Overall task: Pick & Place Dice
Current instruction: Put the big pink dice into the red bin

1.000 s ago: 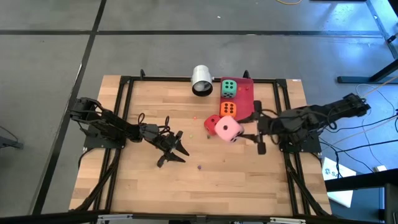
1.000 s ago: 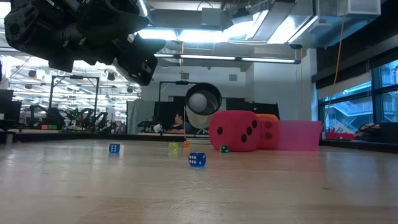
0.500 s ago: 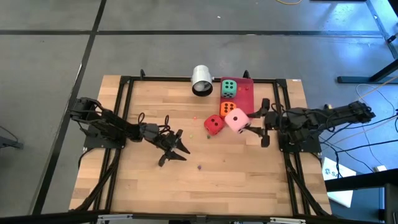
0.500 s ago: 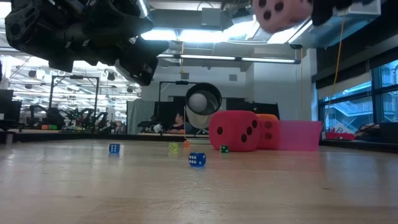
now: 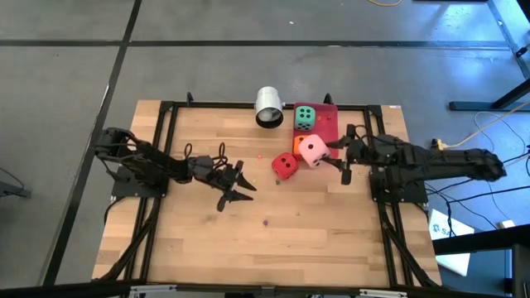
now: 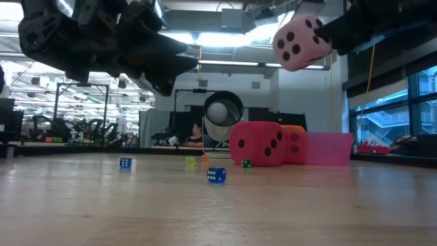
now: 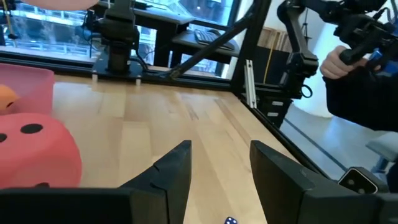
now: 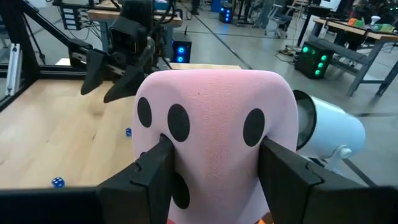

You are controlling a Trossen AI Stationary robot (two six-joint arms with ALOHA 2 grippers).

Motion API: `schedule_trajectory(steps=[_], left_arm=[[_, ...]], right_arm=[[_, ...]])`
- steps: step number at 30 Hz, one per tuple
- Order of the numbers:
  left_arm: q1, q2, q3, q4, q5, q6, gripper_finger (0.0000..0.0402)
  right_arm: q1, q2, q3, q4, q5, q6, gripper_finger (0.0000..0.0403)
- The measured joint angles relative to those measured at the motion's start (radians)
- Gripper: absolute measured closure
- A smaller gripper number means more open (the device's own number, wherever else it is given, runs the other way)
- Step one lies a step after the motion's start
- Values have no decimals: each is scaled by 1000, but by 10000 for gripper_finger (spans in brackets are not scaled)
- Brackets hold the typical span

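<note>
- While the right gripper (image 5: 330,151) clamps the pink die (image 5: 311,151) between its fingers, that die hangs in the air over the orange die (image 5: 296,144), at the red tray (image 5: 329,124) edge.
- Left gripper (image 5: 238,185) hovers open mid-desk (image 5: 207,240), holding nothing.
- Low view shows tiny dice, like a blue one (image 6: 216,175), that barely show from above.
- Red die (image 5: 284,166) sits on the desk, green die (image 5: 305,117) on the tray beside the white lamp (image 5: 269,107).

No words, labels, brand names or printed numbers are legible anywhere in these views; nothing carries readable text.
</note>
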Motion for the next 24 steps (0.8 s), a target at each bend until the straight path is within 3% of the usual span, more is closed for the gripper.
schedule_trajectory(steps=[7,18,24], left_arm=[[34,0,0,0,35,30,245],[136,0,0,0,140,33,245],[220,0,0,0,206,39,245]], right_arm=[[-132,21,-1,-11,-40,-12,211],[-291,181,0,-33,-34,-39,211],[-354,252,93,-160,11,-85,211]])
